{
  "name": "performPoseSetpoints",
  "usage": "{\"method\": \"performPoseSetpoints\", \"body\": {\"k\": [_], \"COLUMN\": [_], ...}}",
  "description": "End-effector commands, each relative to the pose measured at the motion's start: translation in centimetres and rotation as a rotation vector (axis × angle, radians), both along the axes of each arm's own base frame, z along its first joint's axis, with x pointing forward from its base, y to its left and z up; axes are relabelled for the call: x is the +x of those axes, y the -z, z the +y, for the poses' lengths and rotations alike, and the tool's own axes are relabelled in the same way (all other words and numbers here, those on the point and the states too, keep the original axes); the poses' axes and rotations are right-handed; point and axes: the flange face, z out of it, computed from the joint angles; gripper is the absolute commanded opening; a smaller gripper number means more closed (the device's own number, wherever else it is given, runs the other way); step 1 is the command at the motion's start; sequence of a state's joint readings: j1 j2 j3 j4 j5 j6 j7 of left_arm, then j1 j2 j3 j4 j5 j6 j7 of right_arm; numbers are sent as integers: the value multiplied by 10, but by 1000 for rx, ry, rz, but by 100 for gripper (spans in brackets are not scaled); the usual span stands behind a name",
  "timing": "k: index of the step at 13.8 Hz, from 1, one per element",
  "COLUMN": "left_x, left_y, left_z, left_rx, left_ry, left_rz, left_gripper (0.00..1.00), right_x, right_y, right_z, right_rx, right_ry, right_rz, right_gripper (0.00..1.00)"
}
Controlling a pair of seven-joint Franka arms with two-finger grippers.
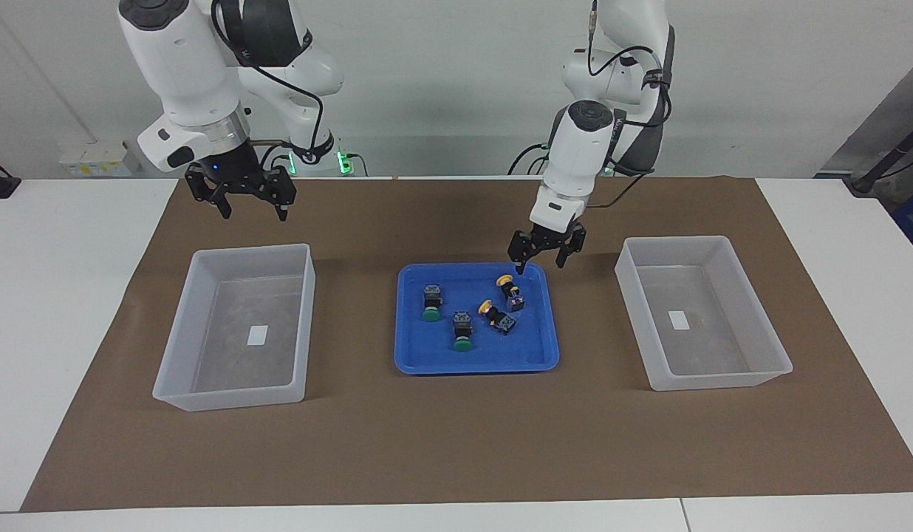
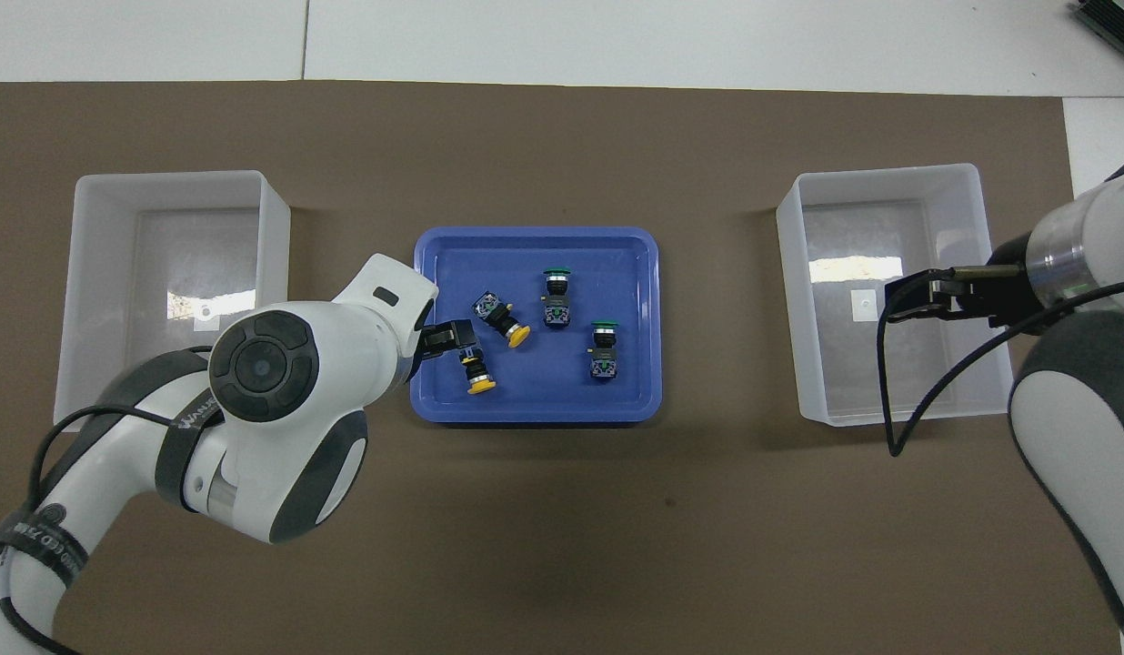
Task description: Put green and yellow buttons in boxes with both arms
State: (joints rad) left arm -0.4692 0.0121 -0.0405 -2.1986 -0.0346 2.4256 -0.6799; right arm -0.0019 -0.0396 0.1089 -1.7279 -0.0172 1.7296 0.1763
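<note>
Green and yellow buttons: all four lie on their sides in the blue tray (image 1: 419,360), which sits between the two boxes on the worktop. I hold the left tool (image 1: 539,258) just above the tray's rim, at the corner nearest the robots on the left arm's end, its fingers spread and empty. The nearest yellow button (image 1: 510,290) lies directly below and slightly ahead of this tool, toward the tray's middle; I judge it the target. Its long axis runs slantwise, cap toward the robots, dark body pointing away, so the fingers should straddle the body crosswise. The second yellow button (image 1: 496,315) lies close beside it, a little deeper into the tray: little room there. The tray rim stands close beneath the tool, so I would descend inside it. The two green buttons (image 1: 431,301) (image 1: 462,330) lie further off, toward the right arm's end. The right tool (image 1: 238,193) waits, open and empty, high over its own box (image 1: 177,395). The left arm's box (image 1: 722,380) stands empty, with open mat between it and the tray.
</note>
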Motion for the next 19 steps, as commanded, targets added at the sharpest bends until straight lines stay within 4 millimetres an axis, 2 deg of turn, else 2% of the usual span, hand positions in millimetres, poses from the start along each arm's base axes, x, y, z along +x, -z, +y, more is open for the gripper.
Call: {"method": "performPoseSetpoints", "body": {"k": [1, 3, 5, 10, 11, 12, 13, 14, 16, 19], "left_x": [-10, -9, -9, -6, -4, -3, -3, -6, -7, -10], "left_y": [15, 31, 53, 75, 79, 88, 97, 101, 105, 104], "left_z": [-7, -14, -31, -33, -33, -35, -38, -42, -43, -48], "left_rx": [-13, -15, -36, -35, -38, -40, -41, -42, -40, -46], "left_ry": [-5, -12, -28, -36, -38, -39, -36, -29, -41, -60], "left_rz": [6, 8, -10, -7, -12, -14, -15, -15, -7, -3], "left_gripper": [100, 100, 100, 100, 100, 99, 95, 90, 78, 57], "right_x": [-1, 5, 13, 23, 21, 23, 17, 12, 12, 0], "right_y": [12, 22, 41, 108, 125, 146, 168, 184, 203, 229], "right_z": [15, 51, 87, 180, 202, 215, 235, 247, 250, 263], "right_rx": [30, 42, 49, 60, 50, 51, 54, 53, 47, 33], "right_ry": [45, 35, 60, 93, 81, 94, 87, 81, 104, 77], "right_rz": [-33, -65, -81, -99, -106, -104, -99, -113, -124, -127], "right_gripper": [100, 100, 100, 100, 100, 100, 100, 100, 100, 100]}}
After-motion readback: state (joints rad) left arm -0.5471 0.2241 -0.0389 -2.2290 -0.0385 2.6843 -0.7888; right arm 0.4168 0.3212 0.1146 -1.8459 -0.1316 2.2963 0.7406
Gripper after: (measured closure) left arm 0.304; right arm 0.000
